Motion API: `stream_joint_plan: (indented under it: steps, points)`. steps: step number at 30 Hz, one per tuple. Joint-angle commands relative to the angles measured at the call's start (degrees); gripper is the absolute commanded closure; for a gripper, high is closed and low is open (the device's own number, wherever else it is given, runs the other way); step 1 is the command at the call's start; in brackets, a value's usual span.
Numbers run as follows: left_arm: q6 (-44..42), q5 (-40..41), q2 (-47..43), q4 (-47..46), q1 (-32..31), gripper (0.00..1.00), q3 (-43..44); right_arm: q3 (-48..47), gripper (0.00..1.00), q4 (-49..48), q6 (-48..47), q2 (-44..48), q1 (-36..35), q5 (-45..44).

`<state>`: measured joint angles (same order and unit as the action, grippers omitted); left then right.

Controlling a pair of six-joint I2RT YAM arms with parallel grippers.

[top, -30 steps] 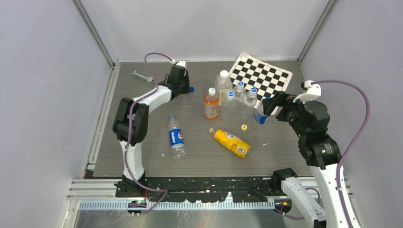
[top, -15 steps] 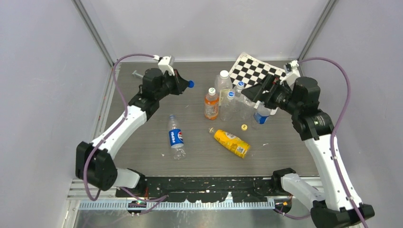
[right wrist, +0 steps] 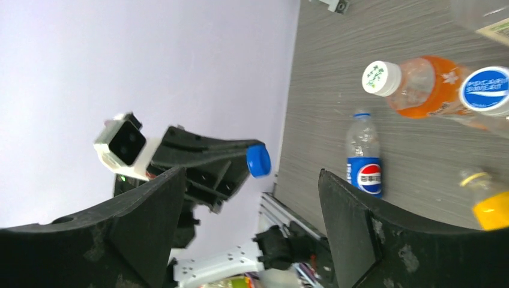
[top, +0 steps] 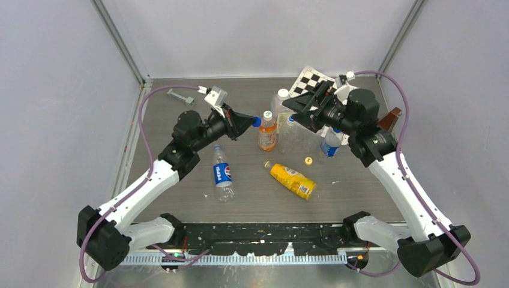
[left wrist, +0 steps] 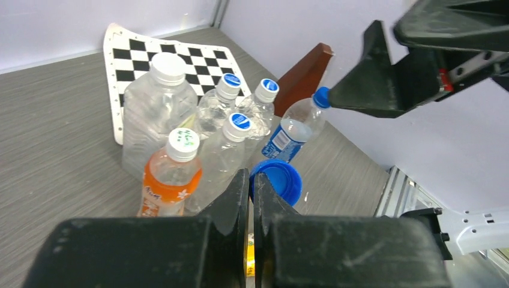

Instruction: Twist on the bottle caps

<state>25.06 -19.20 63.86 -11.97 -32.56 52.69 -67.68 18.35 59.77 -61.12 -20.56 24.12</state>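
Observation:
My left gripper (top: pixel 248 122) is shut on the blue bottle cap (top: pixel 256 122), pinching its rim (left wrist: pixel 277 180) in the air just left of the standing bottles. The Pepsi bottle (top: pixel 222 174) lies uncapped on the table below and to the left, also in the right wrist view (right wrist: pixel 363 165). The yellow juice bottle (top: pixel 292 180) lies on its side near the middle, and the yellow cap (top: pixel 308 160) rests beside it. My right gripper (top: pixel 295 108) hangs open and empty above the bottle cluster, facing the left gripper (right wrist: pixel 204 156) and the blue cap (right wrist: pixel 259 161).
An orange drink bottle (top: pixel 267 131) with a white cap, a tall clear bottle (top: pixel 281 103), small clear bottles (top: pixel 288 133) and a blue-labelled capped bottle (top: pixel 329 144) stand together at the back. Behind them lies a checkerboard (top: pixel 311 80). A brown block (top: pixel 391 118) sits far right, a grey metal part (top: pixel 180 96) far left.
Both arms swung in toward the middle. The left carried the blue cap right and nearer, up to the orange drink bottle. The right gripper moved left, over the bottle cluster.

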Motion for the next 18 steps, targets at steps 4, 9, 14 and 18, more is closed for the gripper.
stream_joint_plan:
  steps: [4, 9, 14, 18]
  points:
    - [2.04, 5.41, -0.92, -18.26, -4.48, 1.0, -3.88, 5.66, 0.16, -15.23, 15.53, -0.15, -5.09, -6.26]
    - [4.24, 8.49, 0.28, -26.65, -5.9, 1.0, -5.53, 8.29, 0.18, -21.12, 20.1, -0.81, -7.32, -8.33]
    - [4.99, 10.21, 1.88, -30.89, -7.14, 1.0, -5.88, 10.22, 0.21, -24.97, 22.94, -1.53, -8.85, -9.3]
    - [5.16, 11.63, 2.91, -33.29, -7.76, 1.0, -6.25, 10.42, 0.24, -26.82, 24.04, -2.07, -9.35, -9.18]
